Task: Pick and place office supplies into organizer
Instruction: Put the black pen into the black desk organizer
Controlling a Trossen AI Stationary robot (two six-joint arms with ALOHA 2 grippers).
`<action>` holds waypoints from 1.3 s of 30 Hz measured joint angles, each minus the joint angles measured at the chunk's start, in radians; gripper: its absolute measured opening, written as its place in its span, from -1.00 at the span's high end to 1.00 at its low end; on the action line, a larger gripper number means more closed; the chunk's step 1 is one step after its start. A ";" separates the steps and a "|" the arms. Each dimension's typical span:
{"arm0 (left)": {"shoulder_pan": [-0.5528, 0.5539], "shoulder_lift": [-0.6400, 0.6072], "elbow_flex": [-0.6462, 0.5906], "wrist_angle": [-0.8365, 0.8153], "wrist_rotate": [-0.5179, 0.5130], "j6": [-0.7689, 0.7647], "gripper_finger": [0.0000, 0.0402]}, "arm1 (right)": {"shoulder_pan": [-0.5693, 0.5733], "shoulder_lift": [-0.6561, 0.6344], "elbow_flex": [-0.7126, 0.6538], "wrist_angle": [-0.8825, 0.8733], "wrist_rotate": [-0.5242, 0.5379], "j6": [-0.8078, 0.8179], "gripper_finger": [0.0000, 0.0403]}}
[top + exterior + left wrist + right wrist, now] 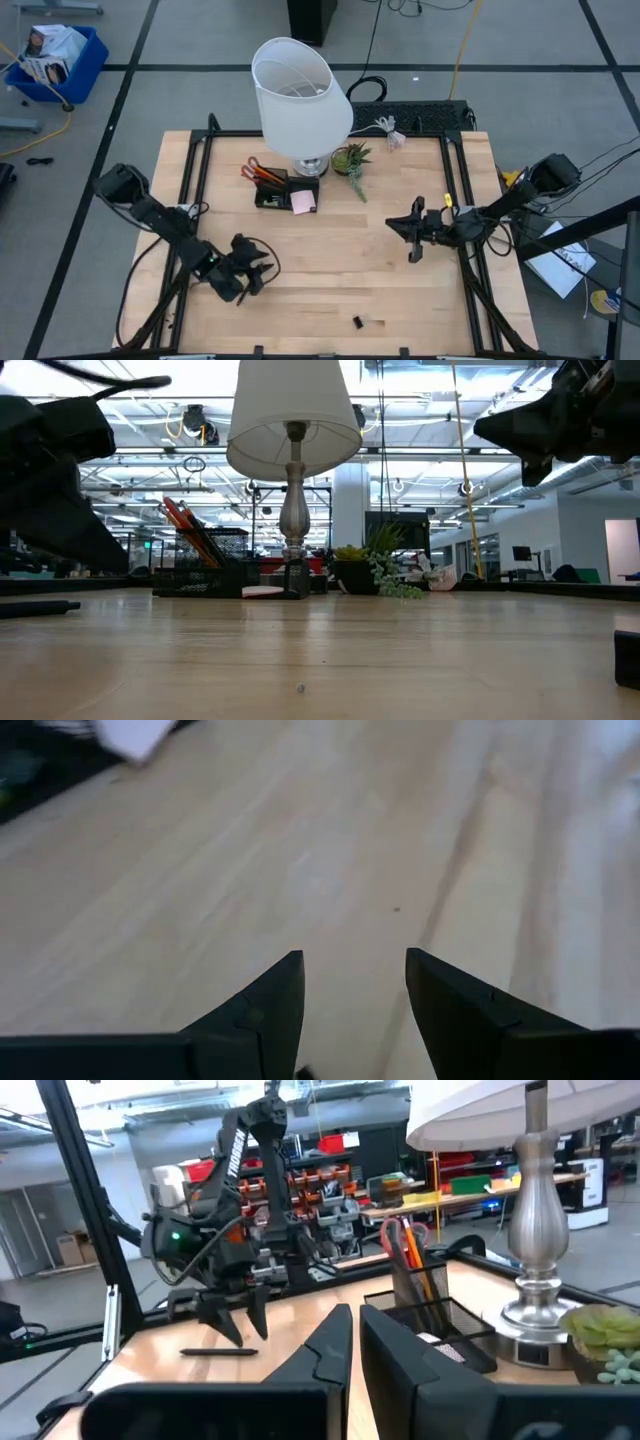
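The black organizer [270, 194] stands in front of the lamp's base and holds the red-handled scissors [249, 168] and orange pencils [266, 176] upright. A pink sticky-note pad [303, 202] lies at its right end. A black pen [215, 1351] lies flat on the table under my left gripper [248, 280], which hovers open near the table's front left with only bare wood between its fingers [270, 1005]. A small black clip [358, 322] lies near the front edge. My right gripper [415, 232] is shut and holds nothing, raised at the right side of the table.
A big white-shaded lamp [298, 95] and a small green potted plant [350, 160] stand at the far middle of the table, beside the organizer. Bare wood [340, 270] lies between the two grippers. A black frame [195, 180] runs along the table's sides.
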 joint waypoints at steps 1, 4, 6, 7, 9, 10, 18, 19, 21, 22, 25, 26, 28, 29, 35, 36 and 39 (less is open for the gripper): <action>-0.007 0.002 0.020 -0.057 -0.012 -0.047 0.11 | 0.000 0.001 0.000 -0.006 0.000 0.008 0.91; -0.036 0.001 0.068 -0.183 -0.039 -0.149 0.11 | 0.000 0.001 -0.001 -0.013 0.000 0.018 0.91; -0.056 0.001 0.088 -0.220 -0.052 -0.200 0.11 | 0.000 0.000 -0.001 -0.013 0.000 0.019 0.91; -0.063 0.001 0.092 -0.226 -0.048 -0.228 0.11 | 0.000 0.001 -0.001 -0.014 0.000 0.019 0.91; -0.065 0.001 0.093 -0.232 -0.008 -0.285 0.11 | 0.000 0.001 -0.001 -0.013 0.000 0.021 0.91; -0.064 0.001 0.092 -0.235 0.005 -0.297 0.11 | 0.000 0.001 -0.001 -0.013 0.000 0.021 0.91; -0.085 0.001 0.092 -0.361 0.089 -0.383 0.11 | 0.000 0.001 -0.002 -0.013 0.000 0.021 0.91; -0.088 0.001 0.092 -0.391 0.101 -0.407 0.11 | 0.000 0.001 -0.002 -0.013 0.000 0.021 0.91; -0.101 0.001 0.092 -0.428 0.106 -0.433 0.11 | 0.000 0.001 -0.002 -0.013 0.000 0.021 0.91; -0.105 0.001 0.092 -0.442 0.105 -0.440 0.11 | 0.000 0.001 -0.002 -0.013 0.000 0.021 0.91; -0.106 0.001 0.092 -0.438 0.102 -0.435 0.11 | 0.000 0.001 -0.002 -0.013 0.000 0.021 0.91; -0.106 0.001 0.092 -0.430 0.100 -0.428 0.11 | 0.000 0.001 -0.002 -0.013 0.000 0.021 0.91; -0.106 0.001 0.092 -0.413 0.099 -0.423 0.11 | 0.000 0.001 -0.002 -0.013 0.000 0.021 0.91; -0.107 0.001 0.092 -0.404 0.099 -0.423 0.11 | 0.000 0.001 -0.002 -0.013 0.000 0.021 0.91; -0.104 0.038 0.092 -0.319 0.099 -0.417 0.11 | 0.000 0.001 -0.002 -0.012 0.000 0.021 0.91; -0.101 0.047 0.092 -0.312 0.100 -0.409 0.11 | 0.000 0.001 -0.002 -0.012 0.000 0.021 0.91; -0.087 0.060 0.092 -0.317 0.101 -0.398 0.11 | 0.000 0.001 -0.002 -0.012 0.000 0.021 0.91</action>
